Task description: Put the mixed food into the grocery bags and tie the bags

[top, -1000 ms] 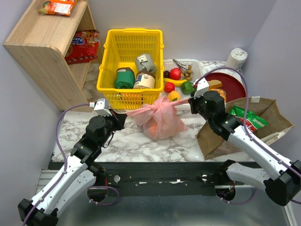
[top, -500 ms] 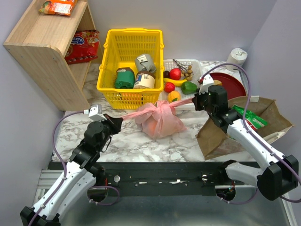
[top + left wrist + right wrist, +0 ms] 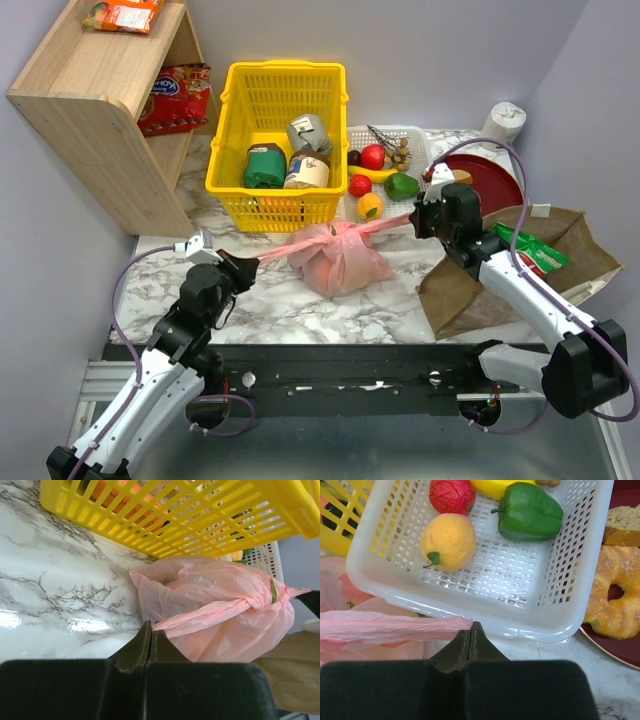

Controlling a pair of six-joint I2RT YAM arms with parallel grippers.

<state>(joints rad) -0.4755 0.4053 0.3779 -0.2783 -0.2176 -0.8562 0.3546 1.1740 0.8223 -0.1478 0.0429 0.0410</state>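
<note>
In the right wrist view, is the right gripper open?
No, the right gripper is closed tight, pinching a stretched handle of the pink plastic bag.

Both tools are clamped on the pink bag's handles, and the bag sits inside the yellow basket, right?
Only the place is wrong: the pink bag sits on the marble table in front of the yellow basket, as the top external view shows.
</note>
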